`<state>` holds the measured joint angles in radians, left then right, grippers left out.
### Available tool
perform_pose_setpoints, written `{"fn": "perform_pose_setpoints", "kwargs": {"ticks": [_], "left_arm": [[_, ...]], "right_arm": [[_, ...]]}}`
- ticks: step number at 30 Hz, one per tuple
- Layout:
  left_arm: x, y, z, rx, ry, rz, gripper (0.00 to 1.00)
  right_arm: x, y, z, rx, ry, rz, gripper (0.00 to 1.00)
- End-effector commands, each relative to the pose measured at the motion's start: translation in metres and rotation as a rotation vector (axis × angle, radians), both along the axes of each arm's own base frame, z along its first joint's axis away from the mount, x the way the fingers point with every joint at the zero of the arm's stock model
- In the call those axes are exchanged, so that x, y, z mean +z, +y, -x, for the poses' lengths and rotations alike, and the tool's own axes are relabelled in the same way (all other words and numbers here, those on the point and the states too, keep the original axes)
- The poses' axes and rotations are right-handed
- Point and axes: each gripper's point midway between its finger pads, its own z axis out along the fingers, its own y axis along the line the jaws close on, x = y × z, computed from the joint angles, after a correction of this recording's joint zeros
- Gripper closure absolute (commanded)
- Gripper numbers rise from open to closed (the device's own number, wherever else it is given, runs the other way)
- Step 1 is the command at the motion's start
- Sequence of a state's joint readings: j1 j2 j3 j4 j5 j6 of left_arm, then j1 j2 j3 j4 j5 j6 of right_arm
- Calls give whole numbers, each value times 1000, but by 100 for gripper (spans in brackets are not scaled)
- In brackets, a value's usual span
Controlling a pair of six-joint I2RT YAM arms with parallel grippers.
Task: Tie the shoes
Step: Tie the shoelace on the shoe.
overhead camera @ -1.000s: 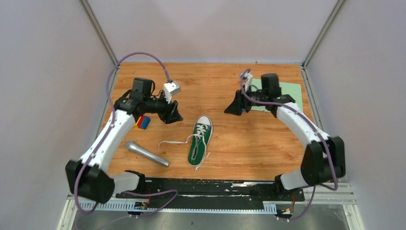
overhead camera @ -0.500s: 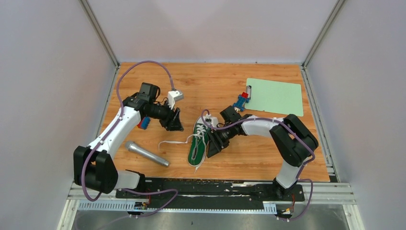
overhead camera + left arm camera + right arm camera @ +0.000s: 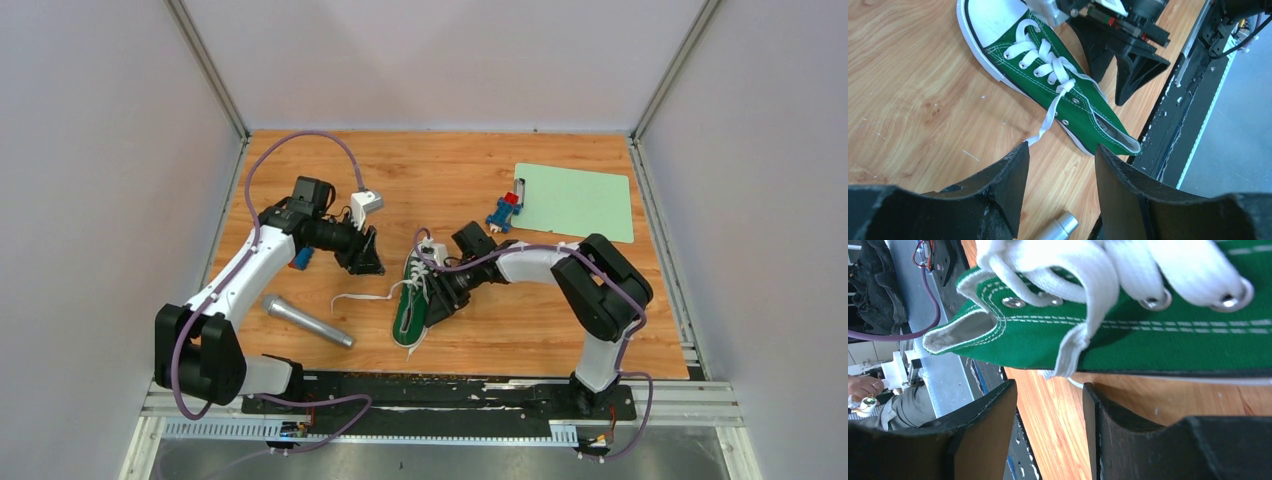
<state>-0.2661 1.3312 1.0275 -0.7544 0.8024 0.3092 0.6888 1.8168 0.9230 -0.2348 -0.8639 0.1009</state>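
Observation:
The green shoe (image 3: pixel 417 296) lies on the wooden table, white toe cap pointing away from the arm bases, laces untied. One white lace (image 3: pixel 360 297) trails left across the wood. My left gripper (image 3: pixel 365 258) hovers left of the toe, open and empty; in the left wrist view the shoe (image 3: pixel 1083 112) lies ahead and that lace (image 3: pixel 1049 118) ends at the left fingertip (image 3: pixel 1020 150). My right gripper (image 3: pixel 437 308) sits low against the shoe's right side, open. In the right wrist view the other lace (image 3: pixel 1073 347) hangs down the green canvas (image 3: pixel 1173 342) just above the gap of the right gripper (image 3: pixel 1050 387).
A silver microphone (image 3: pixel 307 321) lies left of the shoe, near the front. A blue and red block (image 3: pixel 300 258) sits under the left arm. A green clipboard (image 3: pixel 575 201) and a small blue-red toy (image 3: pixel 503 210) lie at the back right.
My right arm swung from beside the clipboard down to the shoe's right side, and its jaws narrowed somewhat. The left gripper edged slightly toward the shoe.

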Motion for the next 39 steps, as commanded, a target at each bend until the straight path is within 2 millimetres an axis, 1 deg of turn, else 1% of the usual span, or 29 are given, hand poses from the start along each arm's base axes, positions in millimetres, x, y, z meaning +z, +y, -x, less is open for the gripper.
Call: {"fn": "perform_pose_setpoints", "kwargs": {"ticks": [1,4,6,7,8,9,10,11,13,17,20,22,24,27,28,30,32,34,35,36,38,39], "left_arm": [[14,-5,-12,14,-58,31,42],[11,-4,-14,16,-53,25,42],[5,-4,-13,3,-50,18,42],[-1,-4,-12,-5,-44,13,42],[-4,-6,-12,-22,-55,12,42],[-12,-6,-11,-30,-50,12,42],[-19,-9,-7,-51,-41,19,41],[-23,-11,-7,-65,-43,24,40],[-35,-18,0,-111,-34,21,39],[-54,-25,4,-165,-41,-19,38],[-61,-29,4,-183,-43,-21,38],[-65,-32,3,-190,-45,-32,39],[-71,-33,0,-189,-43,-47,40],[-79,-35,-5,-189,-32,-70,43],[-83,-35,-6,-184,-21,-83,43],[-87,-36,-9,-185,-16,-87,46],[-88,-39,-8,-196,0,-79,52],[-87,-42,-6,-213,21,-58,64],[-86,-43,-4,-219,36,-53,73],[-82,-45,-1,-228,49,-33,79],[-75,-47,5,-234,93,7,97],[-72,-46,8,-229,107,15,99]], "right_arm": [[-12,14,-4,10,-51,-2,49],[-22,19,-10,7,-66,28,66],[-31,15,-16,-10,-77,75,74],[-31,13,-17,-12,-83,86,79],[-29,10,-18,-14,-89,84,84],[-21,7,-19,-16,-104,71,88],[-17,2,-17,-13,-113,64,91],[-11,-1,-16,-5,-128,53,93],[3,-8,-13,7,-170,36,97],[22,-18,-9,42,-277,-1,100],[30,-20,-9,47,-310,-14,100],[32,-20,-11,53,-322,-11,100],[34,-22,-15,51,-313,-16,100],[40,-24,-18,55,-250,-51,100],[43,-25,-20,53,-227,-61,100],[46,-28,-28,31,-203,-71,100],[49,-34,-37,5,-188,-70,100],[48,-44,-45,-26,-158,-51,100],[47,-49,-49,-43,-141,-34,100],[46,-56,-52,-62,-114,-22,100],[46,-72,-61,-132,-53,2,100],[48,-78,-63,-155,-31,2,100]]}}
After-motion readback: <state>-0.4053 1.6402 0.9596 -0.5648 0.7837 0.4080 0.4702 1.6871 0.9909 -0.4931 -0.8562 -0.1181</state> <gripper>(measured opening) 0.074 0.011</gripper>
